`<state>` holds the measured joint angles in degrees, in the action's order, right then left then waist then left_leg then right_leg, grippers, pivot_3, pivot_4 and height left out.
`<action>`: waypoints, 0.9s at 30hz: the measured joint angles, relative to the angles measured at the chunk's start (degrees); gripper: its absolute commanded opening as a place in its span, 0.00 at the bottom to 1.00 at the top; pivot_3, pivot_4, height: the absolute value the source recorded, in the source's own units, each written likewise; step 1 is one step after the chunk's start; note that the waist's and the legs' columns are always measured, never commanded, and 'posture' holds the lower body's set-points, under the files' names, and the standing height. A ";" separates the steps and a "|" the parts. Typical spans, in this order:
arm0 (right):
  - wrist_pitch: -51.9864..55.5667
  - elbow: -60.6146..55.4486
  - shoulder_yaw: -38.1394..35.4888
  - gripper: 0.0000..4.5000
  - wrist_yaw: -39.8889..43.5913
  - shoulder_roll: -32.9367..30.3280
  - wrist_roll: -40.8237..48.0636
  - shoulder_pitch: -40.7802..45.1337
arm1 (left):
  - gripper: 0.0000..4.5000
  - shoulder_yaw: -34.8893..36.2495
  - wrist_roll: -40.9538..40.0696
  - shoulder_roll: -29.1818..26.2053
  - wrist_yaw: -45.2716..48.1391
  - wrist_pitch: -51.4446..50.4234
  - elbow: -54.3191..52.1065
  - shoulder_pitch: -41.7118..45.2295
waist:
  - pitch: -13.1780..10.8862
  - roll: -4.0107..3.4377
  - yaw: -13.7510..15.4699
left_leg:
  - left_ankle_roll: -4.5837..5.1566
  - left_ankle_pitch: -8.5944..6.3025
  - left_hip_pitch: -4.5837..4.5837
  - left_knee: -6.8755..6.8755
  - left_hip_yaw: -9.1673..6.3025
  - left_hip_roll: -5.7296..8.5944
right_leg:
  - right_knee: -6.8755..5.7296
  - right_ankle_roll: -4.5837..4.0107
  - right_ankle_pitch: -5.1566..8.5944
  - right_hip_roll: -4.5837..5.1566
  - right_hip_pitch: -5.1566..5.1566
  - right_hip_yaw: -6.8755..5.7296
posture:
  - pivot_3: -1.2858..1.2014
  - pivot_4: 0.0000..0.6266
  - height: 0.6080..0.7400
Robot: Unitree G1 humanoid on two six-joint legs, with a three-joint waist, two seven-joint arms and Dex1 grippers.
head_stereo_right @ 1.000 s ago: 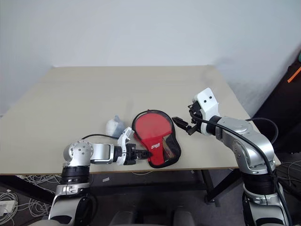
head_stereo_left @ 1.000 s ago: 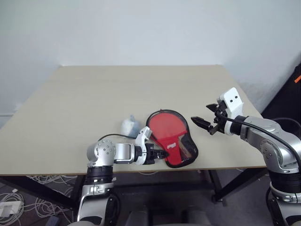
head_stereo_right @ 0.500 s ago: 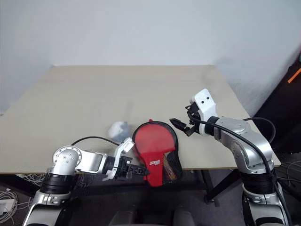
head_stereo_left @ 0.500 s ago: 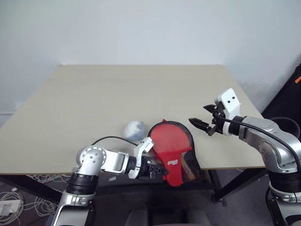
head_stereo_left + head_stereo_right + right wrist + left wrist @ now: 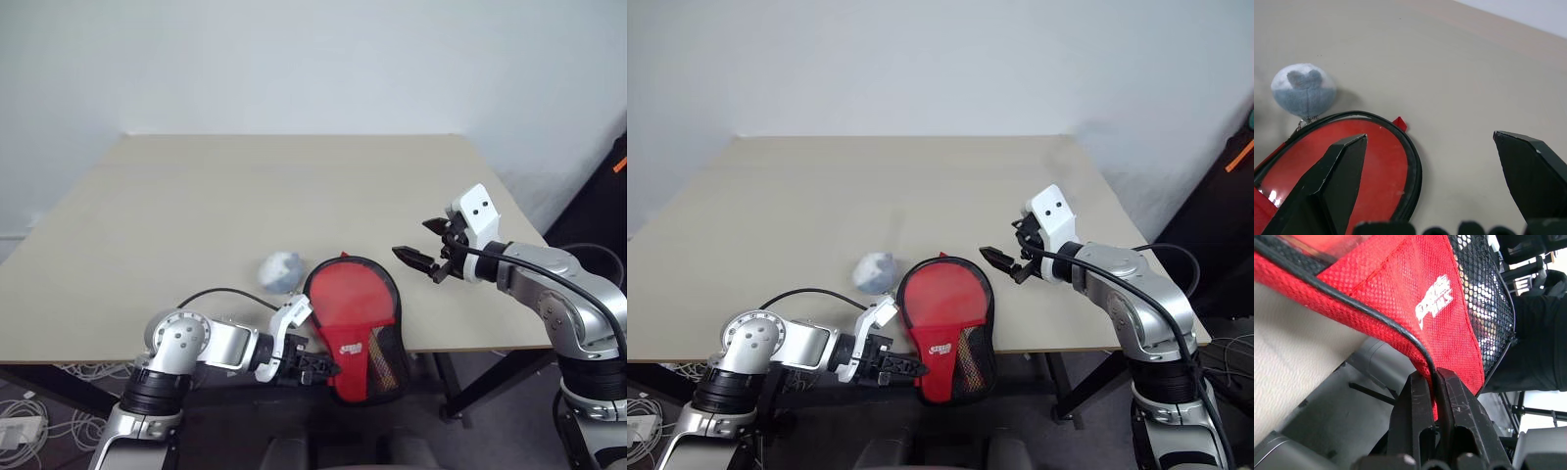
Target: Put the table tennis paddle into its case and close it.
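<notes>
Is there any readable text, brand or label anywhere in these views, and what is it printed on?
White logo on the red panel of the case: two lines of slanted lettering, too blurred to read.
The same logo in the head views: too small to read.
No other text, number or sign is visible.

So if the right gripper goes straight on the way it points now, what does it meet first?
Probably the bare table beyond the case. The open right gripper points mostly level, a little down, past the back of the case, and its wrist view looks onto the case's black rim and the bare table beside it. Depth is unclear.
</notes>
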<state>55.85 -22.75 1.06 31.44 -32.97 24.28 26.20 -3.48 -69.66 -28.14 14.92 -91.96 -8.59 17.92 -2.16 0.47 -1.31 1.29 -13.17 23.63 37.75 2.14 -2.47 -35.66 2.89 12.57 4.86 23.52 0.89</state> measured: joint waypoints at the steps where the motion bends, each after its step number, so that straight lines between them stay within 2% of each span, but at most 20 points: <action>1: 0.00 0.00 0.08 1.00 -0.01 0.04 0.00 0.00 | 0.01 -0.01 0.00 -0.07 0.12 0.00 0.00 -0.01 | 0.00 0.00 0.00 | 0.00 0.00 0.00 0.00 0.00 0.00 | 0.00 0.00 0.00 0.00 0.00 0.00 | 0.52 0.00 1.00; 5: -0.02 0.00 0.46 1.00 -0.06 0.38 -0.01 0.12 | 0.01 -0.01 0.00 -0.07 0.38 -0.01 0.00 0.00 | 0.00 0.00 0.00 | 0.00 0.00 0.00 0.00 0.00 0.00 | 0.00 0.00 0.00 0.00 0.00 0.00 | 0.52 0.00 1.00; 8: -0.04 0.02 0.62 1.00 -0.12 0.55 -0.04 0.18 | 0.16 -0.03 0.02 -0.08 0.68 -0.09 -0.04 0.00 | -0.01 0.01 0.00 | 0.01 0.00 0.00 0.01 0.00 0.00 | 0.00 0.00 0.00 0.00 -0.01 0.00 | 0.52 0.00 1.00; 14: -0.07 0.05 0.62 1.00 -0.50 0.64 -0.06 0.20 | 0.61 -0.28 0.13 -0.54 2.18 -0.14 -0.31 0.62 | -0.03 0.04 0.00 | 0.00 0.00 0.00 0.02 0.01 0.00 | 0.00 0.00 0.00 0.00 0.00 0.00 | 0.52 0.00 1.00; 19: -0.11 0.11 0.62 1.00 -0.56 0.65 -0.05 0.22 | 1.00 2.12 0.27 -5.86 4.35 -0.12 -2.54 1.09 | -0.10 0.07 -0.18 | -0.06 -0.03 0.00 -0.01 0.02 -0.03 | -0.03 0.00 0.00 -0.01 0.04 0.00 | 0.52 0.00 1.00; 24: -0.36 0.51 0.60 1.00 -0.49 0.61 -0.04 0.22 | 1.00 4.07 2.42 -15.86 12.36 4.94 -10.70 1.21 | -0.21 0.12 -0.22 | -0.12 -0.06 0.00 -0.04 0.11 -0.04 | 0.03 -0.01 -0.01 0.05 0.08 0.01 | 0.52 0.00 1.00; 27: -0.63 0.94 0.62 1.00 -0.34 0.62 -0.03 0.23 | 1.00 6.31 3.53 -18.31 19.05 11.13 -13.15 2.13 | -0.23 0.11 0.06 | -0.14 -0.07 0.00 -0.03 0.12 -0.04 | 0.03 -0.01 -0.01 0.08 0.16 0.00 | 0.52 0.00 1.00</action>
<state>55.22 -21.81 1.67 31.10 -32.36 24.25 26.43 2.83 -66.13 -46.45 33.97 -80.83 -21.75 20.05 -2.39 0.57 -1.25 1.16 -13.24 23.64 37.72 2.26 -2.50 -35.63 2.88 12.56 4.93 23.68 0.89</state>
